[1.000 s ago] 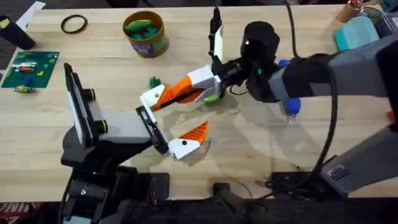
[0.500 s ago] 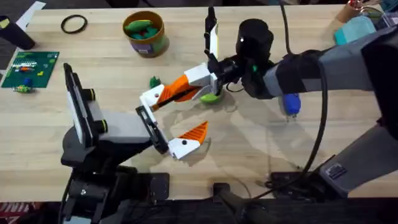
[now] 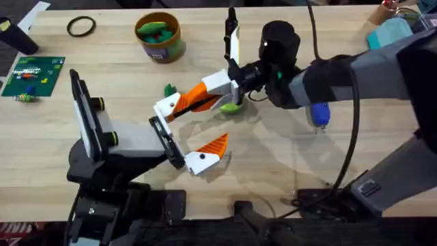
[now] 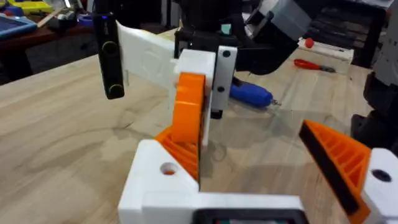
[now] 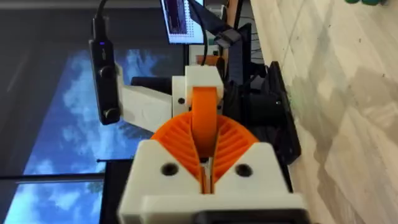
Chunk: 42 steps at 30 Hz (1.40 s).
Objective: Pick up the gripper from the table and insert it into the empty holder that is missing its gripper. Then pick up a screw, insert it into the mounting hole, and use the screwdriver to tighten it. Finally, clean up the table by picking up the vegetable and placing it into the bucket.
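My right gripper [image 3: 207, 98] is shut on the orange ribbed gripper [image 4: 189, 107], pressing it against the white holder [image 3: 166, 106], which is one finger of the left arm. In the right wrist view the gripper [image 5: 204, 118] stands between my orange pads [image 5: 231, 142]. The left gripper [image 3: 191, 131] is open; its other finger carries an orange pad [image 4: 339, 158]. The blue screwdriver [image 4: 250, 94] lies on the table under the right arm [image 3: 318, 113]. A small dark-green vegetable [image 3: 169, 89] lies just beyond the holder. The bucket [image 3: 161, 41] stands at the back with green pieces inside.
A lime-green disc [image 3: 231, 107] lies beneath the right gripper. A green board [image 3: 31, 74] and a black ring [image 3: 80, 26] sit at the far left. A teal cloth [image 3: 390, 34] is at the back right.
Over the last second the right arm shifted slightly left and away, keeping its hold on the orange piece. The left arm has stayed still.
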Motion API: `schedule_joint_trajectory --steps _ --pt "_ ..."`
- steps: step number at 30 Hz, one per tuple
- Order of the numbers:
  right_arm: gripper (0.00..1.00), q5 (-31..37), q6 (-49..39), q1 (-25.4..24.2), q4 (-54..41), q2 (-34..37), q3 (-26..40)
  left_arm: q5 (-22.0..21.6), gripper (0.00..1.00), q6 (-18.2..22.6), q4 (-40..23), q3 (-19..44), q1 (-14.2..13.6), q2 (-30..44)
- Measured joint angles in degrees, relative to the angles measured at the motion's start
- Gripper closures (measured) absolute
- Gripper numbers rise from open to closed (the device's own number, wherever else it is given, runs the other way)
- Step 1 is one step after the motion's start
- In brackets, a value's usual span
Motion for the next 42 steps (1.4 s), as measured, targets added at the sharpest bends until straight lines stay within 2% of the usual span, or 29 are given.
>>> schedule_joint_trajectory --steps 1,2,7,8,18,22,26,33,38,42 --pt "0.905 0.0 0.2 0.0 0.0 0.0 0.0 0.0 0.018 0.0 0.0 0.0 0.0 0.0" --pt "0.791 0.4 0.3 0.1 0.0 0.0 0.0 0.3 0.018 0.0 0.0 0.0 0.0 0.0" --pt "0.089 1.7 0.5 1.2 0.0 0.0 0.3 2.1 0.018 0.0 -0.2 0.0 -0.4 0.0" --pt "0.029 1.9 0.6 1.3 0.0 0.0 0.4 2.2 0.018 0.0 -0.2 0.0 -0.4 0.0" --pt "0.007 2.7 0.4 1.3 -0.1 0.0 0.4 2.9 0.018 0.0 -0.3 0.0 -0.4 0.0" --pt "0.006 4.4 -2.8 1.1 -4.1 -0.2 0.5 3.1 0.018 0.0 -0.3 0.0 -0.4 0.0" --pt "0.006 7.6 -9.1 -0.1 -15.1 -3.6 0.6 3.2 0.018 0.0 -0.3 0.0 -0.4 0.0" --pt "0.007 13.7 -25.4 -5.6 -39.4 -17.1 2.3 3.3 0.018 0.0 -0.3 0.0 -0.4 0.0" --pt "0.006 15.7 -38.0 -10.4 -57.0 -23.3 7.8 3.3 0.018 0.0 -0.3 0.0 -0.4 0.0" --pt "0.006 16.9 -49.3 -14.2 -77.1 -24.7 14.4 3.3 0.018 0.0 -0.3 0.0 -0.4 0.0"
